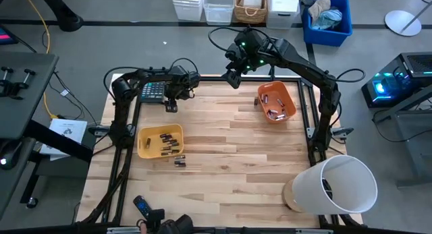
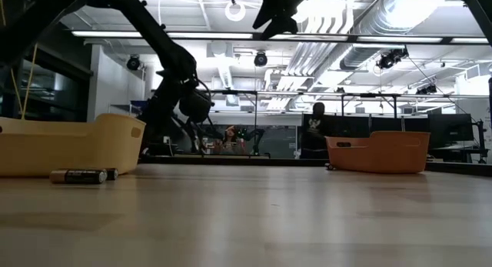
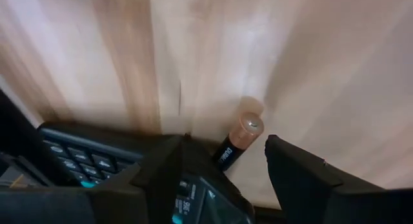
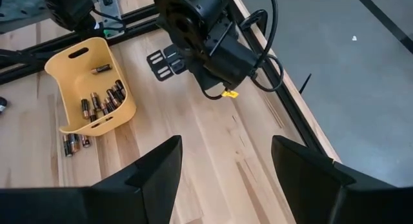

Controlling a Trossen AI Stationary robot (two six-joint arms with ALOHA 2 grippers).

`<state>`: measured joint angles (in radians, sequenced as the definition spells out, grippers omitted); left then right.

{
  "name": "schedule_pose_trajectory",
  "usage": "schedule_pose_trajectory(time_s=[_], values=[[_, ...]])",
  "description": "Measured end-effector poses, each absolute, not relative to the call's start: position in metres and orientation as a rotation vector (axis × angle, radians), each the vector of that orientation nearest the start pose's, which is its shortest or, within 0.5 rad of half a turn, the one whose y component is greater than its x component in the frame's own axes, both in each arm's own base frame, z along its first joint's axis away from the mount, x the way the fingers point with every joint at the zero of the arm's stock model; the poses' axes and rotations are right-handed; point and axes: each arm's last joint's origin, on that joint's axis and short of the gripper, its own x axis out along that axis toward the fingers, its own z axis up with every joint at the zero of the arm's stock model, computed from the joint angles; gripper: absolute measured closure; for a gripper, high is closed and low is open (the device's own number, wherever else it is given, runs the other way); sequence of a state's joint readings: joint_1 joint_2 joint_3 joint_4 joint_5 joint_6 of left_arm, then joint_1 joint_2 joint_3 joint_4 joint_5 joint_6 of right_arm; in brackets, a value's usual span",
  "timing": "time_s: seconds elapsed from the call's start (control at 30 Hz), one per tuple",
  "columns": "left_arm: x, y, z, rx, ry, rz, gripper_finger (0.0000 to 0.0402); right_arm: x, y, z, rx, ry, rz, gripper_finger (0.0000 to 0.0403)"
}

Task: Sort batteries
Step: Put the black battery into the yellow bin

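Observation:
One battery (image 3: 244, 130), dark with a coppery end, lies on the wooden table beside the calculator (image 3: 71, 153). My left gripper (image 3: 227, 161) (image 1: 171, 104) is low over it, pointing steeply down and open. One finger stands on each side of the battery, whose dark end is hidden behind one finger. The yellow tray (image 1: 144, 142) holds several batteries, and a few loose ones (image 1: 180, 160) (image 2: 77, 175) lie on the table by its near side. The orange tray (image 1: 286, 99) also holds batteries. My right gripper (image 1: 233, 77) (image 4: 222, 179) hangs open high above the table's far middle, holding nothing.
A large white cylinder (image 1: 341, 185) lies at the near right corner. A black remote (image 1: 142, 206) sits at the near left edge. The calculator (image 1: 154, 91) is at the far left, right beside my left gripper. Bare wood lies between the two trays.

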<state>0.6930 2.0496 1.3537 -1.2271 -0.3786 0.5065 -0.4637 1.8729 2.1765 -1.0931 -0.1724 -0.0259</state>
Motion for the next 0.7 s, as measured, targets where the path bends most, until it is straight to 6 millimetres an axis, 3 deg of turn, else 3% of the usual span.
schedule_pose_trajectory(time_s=[0.43,0.53,0.63,0.7], values=[[0.252,0.223,0.105,-0.026,2.199,0.170,0.0224,0.344,-0.167,0.418,0.222,0.758,-0.269,0.0170],[0.253,0.221,0.103,-0.043,2.199,0.168,0.0273,0.344,-0.167,0.418,0.222,0.758,-0.269,0.0170],[0.255,0.216,0.104,-0.057,2.204,0.177,0.0362,0.344,-0.167,0.418,0.222,0.757,-0.269,0.0170],[0.256,0.214,0.107,-0.104,2.180,0.193,0.0372,0.344,-0.167,0.418,0.222,0.757,-0.269,0.0170]])
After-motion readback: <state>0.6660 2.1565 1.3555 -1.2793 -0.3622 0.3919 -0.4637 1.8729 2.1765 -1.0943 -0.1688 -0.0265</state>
